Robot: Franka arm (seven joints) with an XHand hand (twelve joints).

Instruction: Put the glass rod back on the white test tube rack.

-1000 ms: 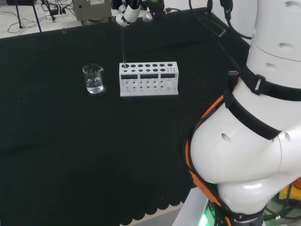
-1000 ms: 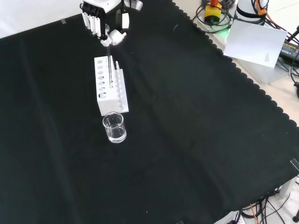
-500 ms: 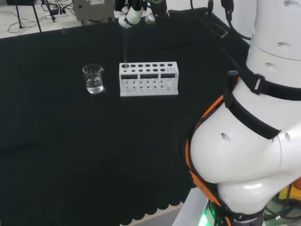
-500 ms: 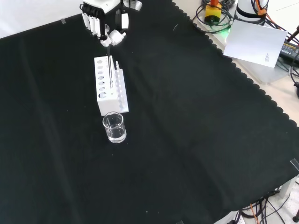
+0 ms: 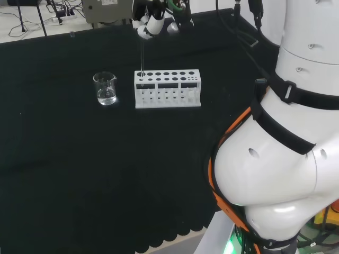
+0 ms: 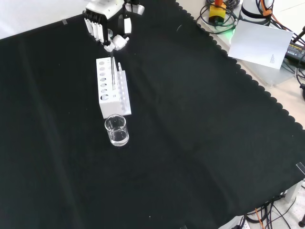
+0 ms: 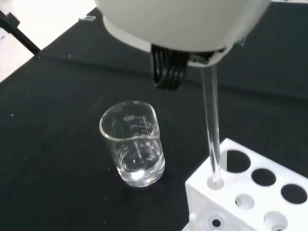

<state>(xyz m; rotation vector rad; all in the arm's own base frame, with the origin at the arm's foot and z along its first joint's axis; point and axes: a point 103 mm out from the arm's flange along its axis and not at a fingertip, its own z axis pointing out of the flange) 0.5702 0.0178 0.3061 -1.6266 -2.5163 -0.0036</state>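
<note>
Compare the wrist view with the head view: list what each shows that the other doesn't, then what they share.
Wrist view alone: the beaker has printed marks on its wall.

Head view alone: the whole rack with all its holes, the hand above it, and the arm's white links.

Both: the glass rod with its lower end down in a small hole at the corner of the white test tube rack, the beaker beside the rack with a little clear liquid, black cloth.
</note>
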